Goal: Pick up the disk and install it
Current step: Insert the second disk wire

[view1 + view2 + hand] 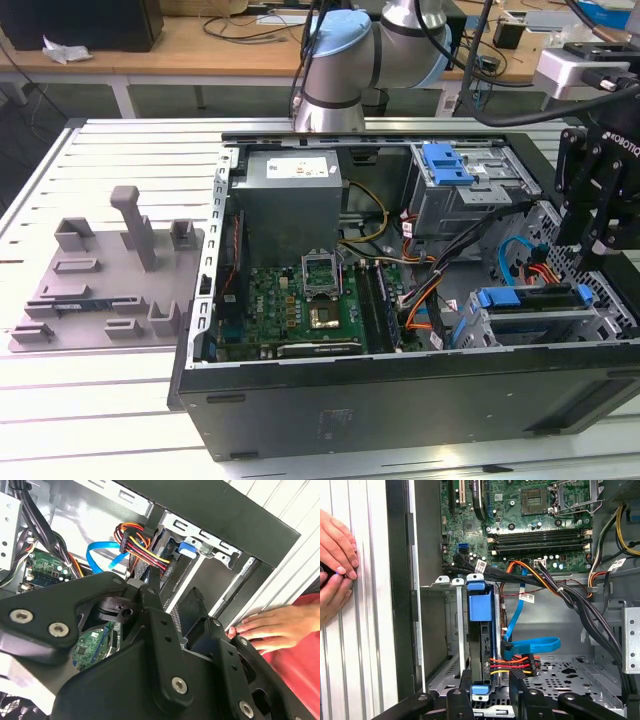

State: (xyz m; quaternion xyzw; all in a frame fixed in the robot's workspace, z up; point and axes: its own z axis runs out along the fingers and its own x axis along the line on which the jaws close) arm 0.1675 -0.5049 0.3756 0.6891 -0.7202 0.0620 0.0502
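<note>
Fingers (490, 700) over cage-seated disk (481, 645), edge-up.

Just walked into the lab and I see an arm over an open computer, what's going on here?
A robot arm's gripper hangs over the open computer case, at the exterior view's right, just above the drive cage. The disk in its blue carrier already sits upright in that cage, with its cables plugged in. Whether the jaws grip anything is unclear. A person's hand rests on the table beside the case wall.
</note>
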